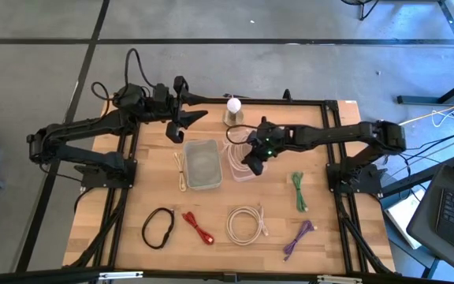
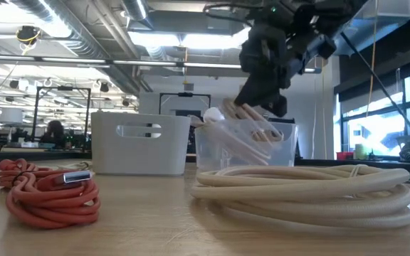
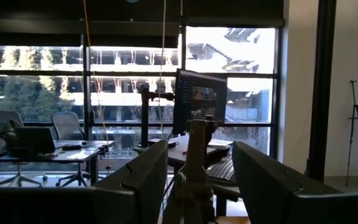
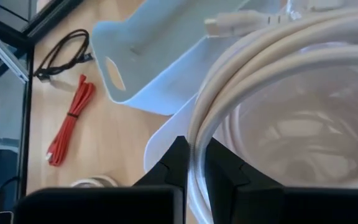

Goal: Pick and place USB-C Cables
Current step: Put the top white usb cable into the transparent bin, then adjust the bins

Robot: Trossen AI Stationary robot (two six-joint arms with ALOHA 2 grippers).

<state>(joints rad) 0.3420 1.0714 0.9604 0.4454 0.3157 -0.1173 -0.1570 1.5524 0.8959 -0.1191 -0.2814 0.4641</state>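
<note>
Two tools are mine, and the right tool (image 4: 191,163) is the one at work: its fingers are pinched tight on a strand of a cream-white coil (image 4: 272,68), which hangs from the grip over the clear bin (image 1: 241,164) near the middle of the worktop (image 1: 329,244). I hold it by one strand at the edge so the rest of the loop can droop into the opening; in the low view the coil leans tilted inside the clear walls, part of it above the rim. I judge this the placing step, the cable not yet released.

My left tool (image 1: 181,110) waits raised near the back edge of the worktop, its fingers (image 3: 138,180) standing apart with nothing between them, looking out into the room.

Just beside the clear bin stands a white bin (image 1: 202,163); I cannot tell whether anything lies in it. A thin pale cable (image 1: 181,172) lies on the wood against its outer side.

On the worktop nearer the front lie a black loop (image 1: 158,228), a red bundle (image 1: 198,226), a second cream-white coil (image 1: 246,223), a purple bundle (image 1: 299,238) and a green bundle (image 1: 298,192), all apart from one another. A white ball on a round base (image 1: 233,109) stands at the back.
</note>
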